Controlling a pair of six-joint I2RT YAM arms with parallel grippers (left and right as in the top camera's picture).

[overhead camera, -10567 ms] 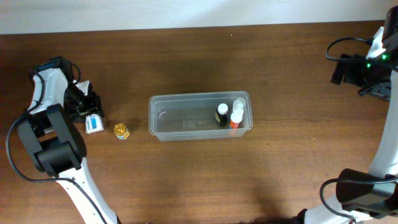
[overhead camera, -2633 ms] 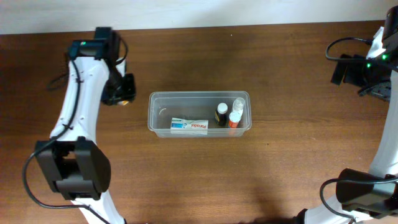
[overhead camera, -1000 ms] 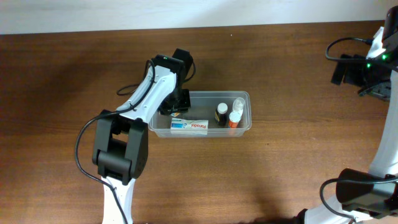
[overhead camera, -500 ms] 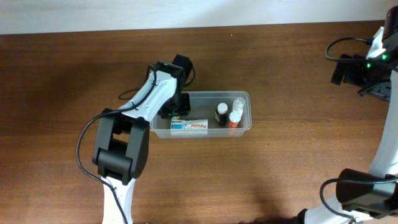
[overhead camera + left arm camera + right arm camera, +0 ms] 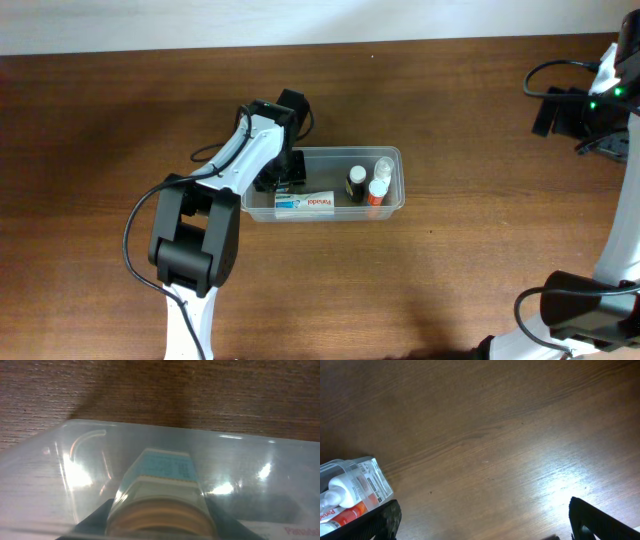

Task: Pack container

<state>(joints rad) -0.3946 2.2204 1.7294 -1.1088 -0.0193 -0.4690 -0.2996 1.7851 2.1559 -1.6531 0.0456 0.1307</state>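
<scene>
The clear plastic container (image 5: 322, 151) lies at mid-table, holding a white and blue Panadol box (image 5: 305, 203), a dark bottle (image 5: 357, 183) and a white bottle with an orange tube (image 5: 380, 182) at its right end. My left gripper (image 5: 284, 182) reaches down into the container's left end. In the left wrist view it (image 5: 160, 532) is opening around a small jar (image 5: 161, 487) with a gold lid and a blue label, just above the container's floor (image 5: 65, 467). My right gripper (image 5: 485, 527) stands open over bare wood, far right of the container (image 5: 367, 477).
The right arm's base and cables (image 5: 575, 110) sit at the table's far right edge. The left arm (image 5: 240, 150) stretches across from the front left to the container's back left corner. Brown wood surrounds the container on all sides.
Over the last second my left gripper has settled in the container's left end with the jar. The right arm has not moved.
</scene>
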